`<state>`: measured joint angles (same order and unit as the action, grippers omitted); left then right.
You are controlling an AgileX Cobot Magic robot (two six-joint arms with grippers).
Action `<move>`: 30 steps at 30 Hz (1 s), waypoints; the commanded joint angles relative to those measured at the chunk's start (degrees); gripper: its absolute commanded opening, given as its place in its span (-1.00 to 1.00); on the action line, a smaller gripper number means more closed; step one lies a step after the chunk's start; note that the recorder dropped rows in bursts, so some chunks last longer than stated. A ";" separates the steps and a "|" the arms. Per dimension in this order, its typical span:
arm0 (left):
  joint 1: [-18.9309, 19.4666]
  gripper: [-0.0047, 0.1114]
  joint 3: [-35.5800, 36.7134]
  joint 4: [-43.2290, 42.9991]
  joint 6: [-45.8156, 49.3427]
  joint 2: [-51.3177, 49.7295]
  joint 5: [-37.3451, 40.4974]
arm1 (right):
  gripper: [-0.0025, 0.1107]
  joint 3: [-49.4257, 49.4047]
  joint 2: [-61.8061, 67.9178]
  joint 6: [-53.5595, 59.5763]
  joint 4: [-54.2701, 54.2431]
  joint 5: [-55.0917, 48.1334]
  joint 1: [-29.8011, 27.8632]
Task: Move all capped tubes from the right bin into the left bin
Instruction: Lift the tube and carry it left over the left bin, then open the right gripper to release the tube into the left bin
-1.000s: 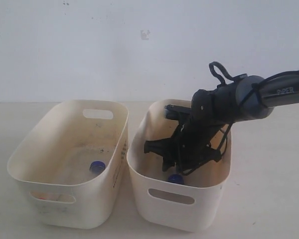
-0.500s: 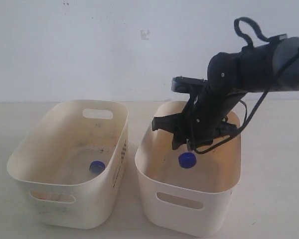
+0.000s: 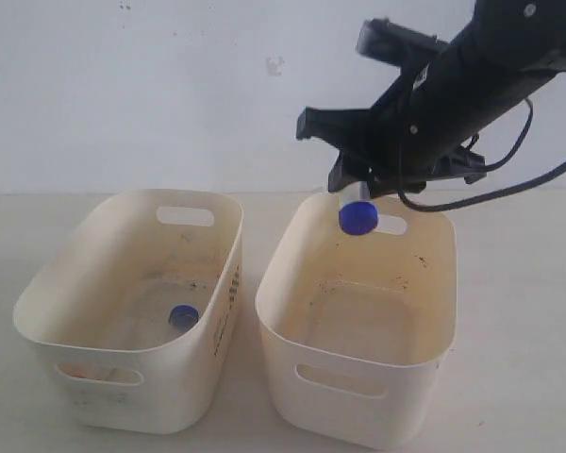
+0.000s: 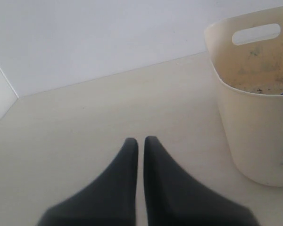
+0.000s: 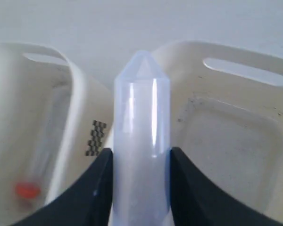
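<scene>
Robot lab bench — white wall [image 3: 123, 94], beige tabletop [image 3: 519, 377], black arm [image 3: 495, 61], capped tube [image 3: 357, 218].

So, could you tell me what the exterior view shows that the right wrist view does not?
Only the exterior view: the tube's blue cap, hanging above the right bin, the right arm carrying it, and a second blue cap lying in the left bin. Only the right wrist view: the pointed tip of the tube, clamped in the right gripper. Both: the two bins side by side and the held tube.
</scene>
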<state>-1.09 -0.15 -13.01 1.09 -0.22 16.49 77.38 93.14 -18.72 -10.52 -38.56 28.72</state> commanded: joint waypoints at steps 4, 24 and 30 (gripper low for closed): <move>-0.13 -0.85 0.15 -0.10 0.07 0.22 -0.22 | -0.96 -0.08 -2.58 2.77 -6.09 10.10 8.49; -0.13 -0.85 0.15 -0.10 0.07 0.22 -0.22 | -0.53 16.66 17.43 3.78 -10.22 15.10 17.11; -0.13 -0.85 0.15 -0.10 0.07 0.22 -0.22 | 0.57 16.64 17.76 4.45 -10.31 15.07 17.11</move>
<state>-1.09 -0.15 -13.01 1.09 -0.22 16.49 93.54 111.28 -15.08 -20.58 -23.55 45.72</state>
